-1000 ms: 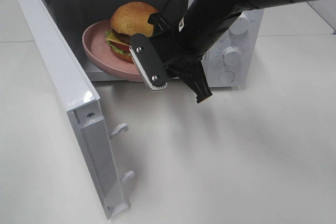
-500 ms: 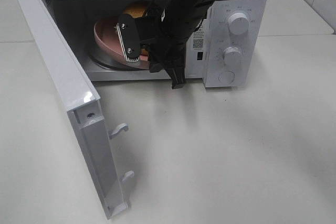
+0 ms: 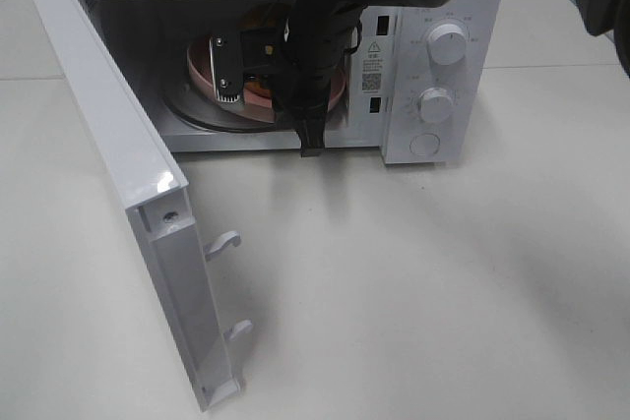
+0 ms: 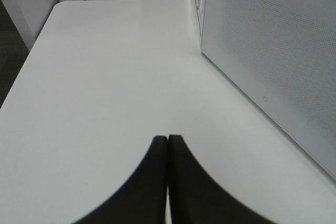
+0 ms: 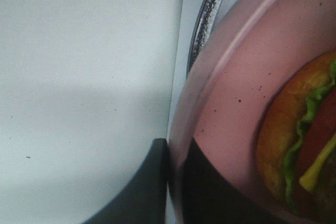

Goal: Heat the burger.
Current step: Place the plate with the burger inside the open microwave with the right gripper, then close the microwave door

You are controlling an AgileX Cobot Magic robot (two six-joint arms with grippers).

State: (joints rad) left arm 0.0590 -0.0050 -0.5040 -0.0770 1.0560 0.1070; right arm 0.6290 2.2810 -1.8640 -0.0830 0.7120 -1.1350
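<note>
The burger [image 5: 299, 140] lies on a pink plate [image 5: 236, 98], with bun, green lettuce, red tomato and yellow cheese showing. My right gripper [image 5: 176, 182] is shut on the plate's rim. In the exterior high view my right gripper [image 3: 269, 123] holds the pink plate [image 3: 258, 95] inside the open white microwave [image 3: 433, 56], just above its glass turntable [image 3: 192, 110]. The arm hides most of the burger [image 3: 258, 19]. My left gripper [image 4: 168, 182] is shut and empty over the white table, beside the microwave's side wall [image 4: 273, 51]; it is out of the exterior high view.
The microwave door [image 3: 108, 145] stands wide open to the left, with two latch hooks [image 3: 224, 241] sticking out. Two knobs [image 3: 448, 43] sit on the right panel. The turntable's edge [image 5: 207, 19] shows beside the plate. White table [image 3: 443, 282] lies in front.
My right arm has carried the plate and burger from the microwave's opening deeper inside, over the turntable. The burger is now mostly hidden behind the arm.
</note>
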